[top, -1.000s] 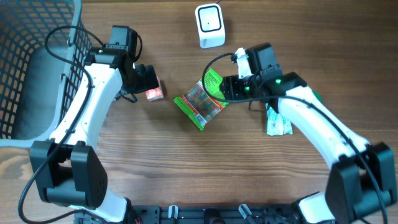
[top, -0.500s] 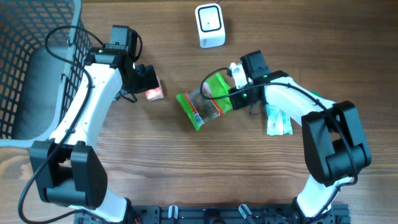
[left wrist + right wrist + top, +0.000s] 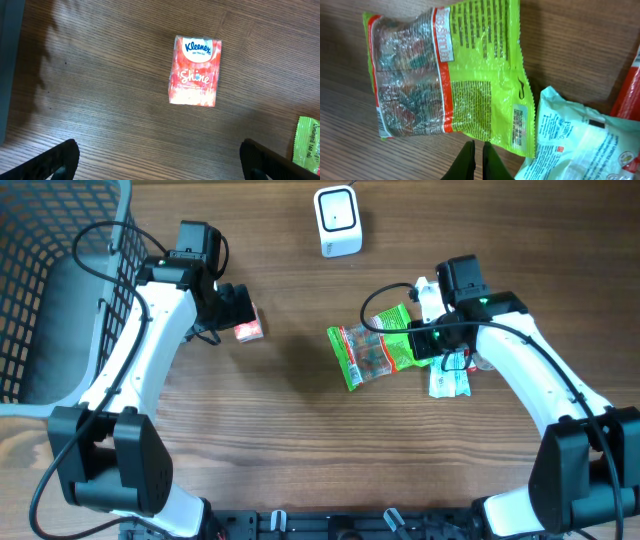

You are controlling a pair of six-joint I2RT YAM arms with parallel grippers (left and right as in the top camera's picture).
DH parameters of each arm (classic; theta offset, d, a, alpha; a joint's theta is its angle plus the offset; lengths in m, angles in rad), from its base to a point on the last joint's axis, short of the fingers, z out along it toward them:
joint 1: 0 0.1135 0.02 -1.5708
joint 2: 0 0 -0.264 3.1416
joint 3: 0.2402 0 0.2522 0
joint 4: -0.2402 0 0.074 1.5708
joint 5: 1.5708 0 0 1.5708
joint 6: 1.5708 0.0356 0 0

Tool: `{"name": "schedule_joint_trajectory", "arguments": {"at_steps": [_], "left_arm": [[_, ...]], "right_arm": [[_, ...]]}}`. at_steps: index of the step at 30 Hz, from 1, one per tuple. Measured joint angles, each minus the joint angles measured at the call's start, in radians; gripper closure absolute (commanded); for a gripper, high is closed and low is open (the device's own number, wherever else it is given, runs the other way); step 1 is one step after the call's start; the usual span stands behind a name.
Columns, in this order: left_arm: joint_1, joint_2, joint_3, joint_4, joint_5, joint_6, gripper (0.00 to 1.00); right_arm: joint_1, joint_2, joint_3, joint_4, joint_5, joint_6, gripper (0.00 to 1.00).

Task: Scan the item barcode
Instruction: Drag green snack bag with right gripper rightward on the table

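1. The right pincer [image 3: 428, 340] is closed down narrow on the near edge of the green snack bag [image 3: 375, 352]. In the right wrist view its fingers [image 3: 470, 155] meet at the bag's bottom seam, so I judge the bag pinched and not merely touched.
2. The bag sits right of the worktop's [image 3: 300, 440] middle. Its long axis runs roughly left to right and stretches leftward, away from the pincer that grips it.
3. A small striped patch, most likely the barcode [image 3: 521, 125], sits on the printed panel near the corner beside the white-and-green packet [image 3: 575, 140]. That panel faces the wrist camera.
4. The scanner [image 3: 337, 220] stands at the far edge, beyond the bag and a little to its left, well apart from it. The coming move turns on this: the bag has to travel away from the robot and leftward, with the barcode corner turned toward the scanner's face.
5. The right arm holds the bag, so it is the one to carry it there.
6. The left pincer [image 3: 160, 162] stands wide and grips nothing, hovering over the tissue pack [image 3: 196, 70], which lies flat. The basket [image 3: 40, 280] is at the far left.
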Motion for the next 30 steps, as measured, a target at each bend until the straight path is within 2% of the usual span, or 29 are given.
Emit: {"name": "schedule_joint_trajectory", "arguments": {"at_steps": [15, 24, 27, 30], "left_arm": [[0.000, 0.000, 0.000, 0.000, 0.000, 0.000, 0.00], [0.000, 0.000, 0.000, 0.000, 0.000, 0.000, 0.00], [0.000, 0.000, 0.000, 0.000, 0.000, 0.000, 0.00], [0.000, 0.000, 0.000, 0.000, 0.000, 0.000, 0.00]], "right_arm": [[0.000, 0.000, -0.004, 0.000, 0.000, 0.000, 0.82], [0.000, 0.000, -0.004, 0.000, -0.002, -0.003, 0.61], [0.000, 0.000, -0.004, 0.000, -0.002, -0.005, 0.43], [0.000, 0.000, -0.004, 0.012, -0.002, -0.004, 0.34]]}}
